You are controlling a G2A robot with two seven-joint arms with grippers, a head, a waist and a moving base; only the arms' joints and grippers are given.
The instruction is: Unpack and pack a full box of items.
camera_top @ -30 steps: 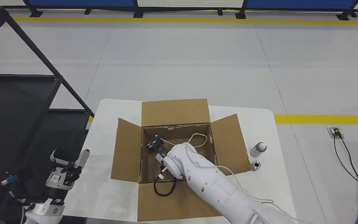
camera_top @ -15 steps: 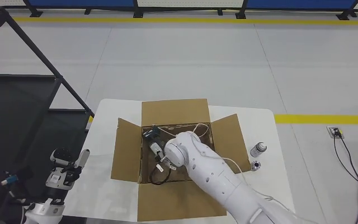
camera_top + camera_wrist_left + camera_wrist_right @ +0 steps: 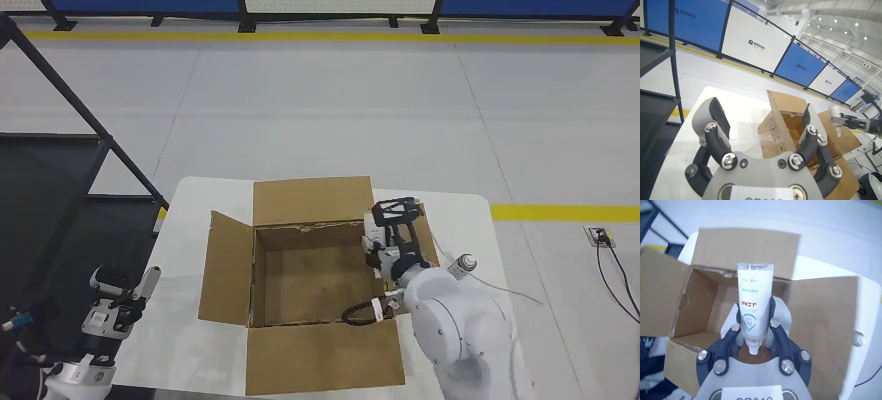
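Top view, box (image 3: 310, 285): open cardboard box in the middle of the white bench (image 3: 210, 200), all four flaps folded outward.
Top view, right end effector (image 3: 386, 236): held over the box's right wall, where the right flap begins.
Top view, small bottle (image 3: 461, 265): on the bench just beside the right flap.
Top view, left end effector (image 3: 124, 282): off the bench's left edge, well apart from the box.
Left wrist view, left end effector (image 3: 762, 117): fingers spread wide with nothing between them, pointing across the bench toward the box (image 3: 785, 123).
Left wrist view, tube (image 3: 834, 113): white, held in the other arm's end effector above the far side of the box.
Right wrist view, right end effector (image 3: 754, 307): fingers pinching the tube (image 3: 753, 285) on its lower body near the cap.
Right wrist view, tube position: cap toward the wrist, flat crimped end pointing away, above the box (image 3: 702, 306) opening near its right flap.
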